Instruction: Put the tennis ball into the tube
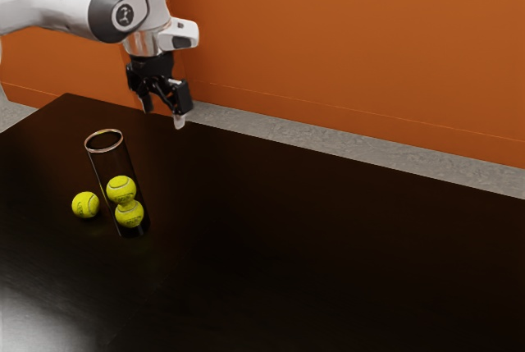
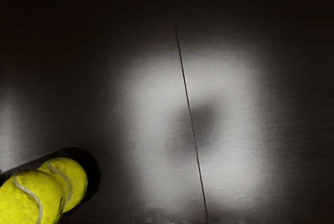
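High above the dark table's far part, my gripper hangs pointing down, its two fingers spread with nothing between them. The clear tube stands upright on the table, with two tennis balls stacked inside, an upper ball and a lower ball. A loose tennis ball rests on the table beside the tube, toward the exterior view's left. In the wrist view the two balls in the tube appear near a lower corner, within the tube's dark outline.
The dark table extends widely toward the exterior view's right. Behind it are a grey floor strip and an orange wall. A thin seam line crosses the tabletop under my hand.
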### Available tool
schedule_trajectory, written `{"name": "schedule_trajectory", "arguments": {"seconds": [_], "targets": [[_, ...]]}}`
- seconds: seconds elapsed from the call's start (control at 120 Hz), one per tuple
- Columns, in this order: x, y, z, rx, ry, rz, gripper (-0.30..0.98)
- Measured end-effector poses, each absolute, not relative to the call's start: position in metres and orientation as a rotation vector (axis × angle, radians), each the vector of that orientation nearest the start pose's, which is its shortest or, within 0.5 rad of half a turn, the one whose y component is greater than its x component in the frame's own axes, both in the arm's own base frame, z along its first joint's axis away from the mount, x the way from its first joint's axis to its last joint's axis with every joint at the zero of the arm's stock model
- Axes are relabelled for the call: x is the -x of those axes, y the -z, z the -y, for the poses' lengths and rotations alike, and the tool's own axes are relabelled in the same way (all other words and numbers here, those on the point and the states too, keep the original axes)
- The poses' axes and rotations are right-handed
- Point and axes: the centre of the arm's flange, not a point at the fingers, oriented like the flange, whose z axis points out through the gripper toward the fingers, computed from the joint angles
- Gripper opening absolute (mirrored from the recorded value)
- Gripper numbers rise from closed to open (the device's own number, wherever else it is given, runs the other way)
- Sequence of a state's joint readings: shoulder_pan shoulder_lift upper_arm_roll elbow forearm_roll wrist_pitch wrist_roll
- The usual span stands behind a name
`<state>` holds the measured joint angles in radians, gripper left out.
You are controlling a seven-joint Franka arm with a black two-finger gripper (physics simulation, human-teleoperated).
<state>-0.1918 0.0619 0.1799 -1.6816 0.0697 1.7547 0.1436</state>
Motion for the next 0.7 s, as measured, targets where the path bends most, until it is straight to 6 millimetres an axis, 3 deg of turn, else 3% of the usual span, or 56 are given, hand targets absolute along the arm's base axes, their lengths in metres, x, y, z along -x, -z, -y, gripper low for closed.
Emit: {"name": "schedule_trajectory", "arguments": {"seconds": [0.192,0.25,0.325,0.467,0.533,0.608,0.7], "targets": [[-0.583,-0.546,-0.018,3.064,-0.009,-0.202,0.69],[-0.581,-0.545,-0.033,3.063,-0.017,-0.167,0.69],[-0.574,-0.545,-0.073,3.064,-0.031,-0.076,0.69],[-0.547,-0.547,-0.179,3.057,-0.049,0.159,0.69],[-0.531,-0.543,-0.219,3.054,-0.067,0.245,0.69],[-0.515,-0.53,-0.245,3.061,-0.105,0.298,0.69],[-0.503,-0.503,-0.256,3.081,-0.158,0.307,0.69]]}}
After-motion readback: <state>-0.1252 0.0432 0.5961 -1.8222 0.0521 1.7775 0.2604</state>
